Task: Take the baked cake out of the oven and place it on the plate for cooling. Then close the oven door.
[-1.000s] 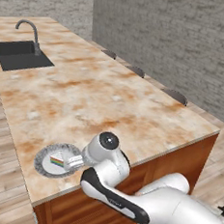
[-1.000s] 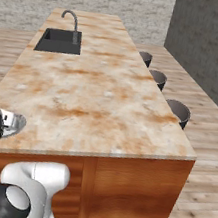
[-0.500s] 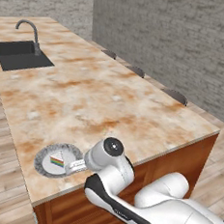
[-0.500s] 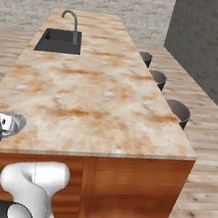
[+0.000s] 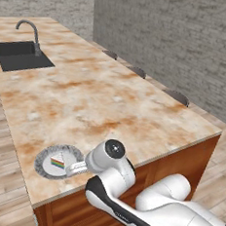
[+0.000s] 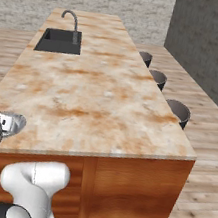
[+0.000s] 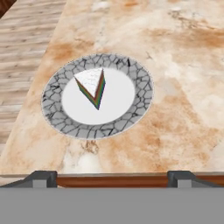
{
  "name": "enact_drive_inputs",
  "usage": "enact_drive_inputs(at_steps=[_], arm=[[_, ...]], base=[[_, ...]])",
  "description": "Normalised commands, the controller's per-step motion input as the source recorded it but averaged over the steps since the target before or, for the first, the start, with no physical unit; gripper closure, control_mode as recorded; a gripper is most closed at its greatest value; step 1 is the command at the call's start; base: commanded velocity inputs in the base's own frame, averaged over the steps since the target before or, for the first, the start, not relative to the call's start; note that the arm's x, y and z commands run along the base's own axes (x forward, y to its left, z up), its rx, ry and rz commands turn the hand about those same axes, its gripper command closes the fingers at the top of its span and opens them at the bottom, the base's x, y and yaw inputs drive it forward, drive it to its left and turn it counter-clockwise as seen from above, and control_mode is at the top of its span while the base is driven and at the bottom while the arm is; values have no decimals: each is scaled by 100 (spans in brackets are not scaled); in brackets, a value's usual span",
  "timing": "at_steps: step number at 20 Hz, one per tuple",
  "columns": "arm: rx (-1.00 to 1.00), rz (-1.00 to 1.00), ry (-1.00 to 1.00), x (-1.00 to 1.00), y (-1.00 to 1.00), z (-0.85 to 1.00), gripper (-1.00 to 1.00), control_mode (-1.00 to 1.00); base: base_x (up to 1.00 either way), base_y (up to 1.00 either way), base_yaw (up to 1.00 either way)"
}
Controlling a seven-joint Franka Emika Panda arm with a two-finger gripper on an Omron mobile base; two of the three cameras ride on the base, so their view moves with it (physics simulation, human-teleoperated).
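The plate (image 5: 59, 161) is partly hidden behind the arm's wrist in the left base view, its right rim covered. On it sits the cake (image 5: 57, 162), a small wedge with a white top and striped, coloured sides; its layers are too small to count. The gripper (image 7: 112, 177) hangs back from the plate, over the counter's near edge, its two dark fingertips (image 7: 41, 178) set wide apart with nothing between them.

The plate lies near the corner of the counter (image 5: 111, 105), close to both the left edge and the front edge, wood floor beyond each. To the right the marble runs bare and broad. The sink (image 5: 21, 55) and tap (image 5: 28, 28) are well apart at the far end, and stools (image 6: 179, 111) line the far side.

In the hand view the cake lies on the white centre, its tip pointing toward the gripper and its long axis running from tip to broad end.
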Motion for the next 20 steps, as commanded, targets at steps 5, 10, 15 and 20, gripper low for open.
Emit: enact_drive_inputs(at_steps=[5,10,15,20], arm=[[0,0,0,0,0,0,-100,-100],[0,0,0,0,0,0,-100,-100],[0,0,0,0,0,0,-100,-100],[2,0,-1,-16,-1,-4,-100,-100]], base=[[0,0,0],[0,0,0],[0,0,0],[0,0,0]])
